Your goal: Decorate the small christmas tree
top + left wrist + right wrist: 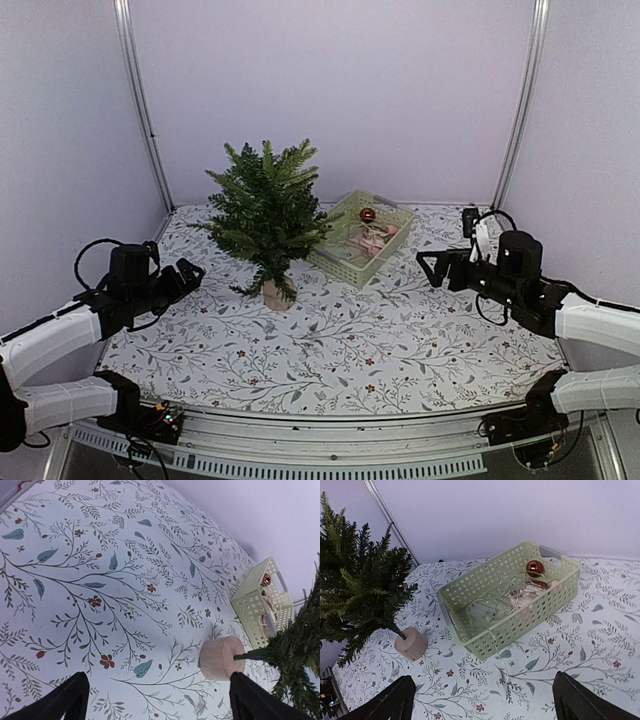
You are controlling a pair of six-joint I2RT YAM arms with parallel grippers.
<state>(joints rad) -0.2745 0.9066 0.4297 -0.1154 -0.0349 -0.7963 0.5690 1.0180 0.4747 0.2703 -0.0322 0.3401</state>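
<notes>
The tree (268, 215) stands upright on its tan base (276, 295), left of centre on the flower-patterned table (400, 340), towards the far side. Its branches are bare green. No bauble, wire or other trimming shows on it in any view, so by my reading the decorating has not begun.

Just right of the tree, slightly farther back, sits a pale green perforated basket (340, 262). Some branch tips reach over its left corner, though I cannot tell whether they touch it. Inside lie a red bauble (535, 568) at the far end, a tangle of thin wire (495, 605) that looks like a light string, and some pinkish pieces too jumbled to name. One strand of the wire trails over the basket's near wall onto the table.

The left gripper (160, 700) hangs above the table left of the tree, well apart from it, with its fingers (60, 700) spread wide and nothing between them. The right gripper (485, 700) hangs right of the basket, aimed at it, also spread and empty.

Everything is left to do: each ornament has to be lifted from the basket and hung on a branch, and the wire draped around the tree. The right arm seems better placed for a first pick. The loose wire may snag on whatever is lifted out.
</notes>
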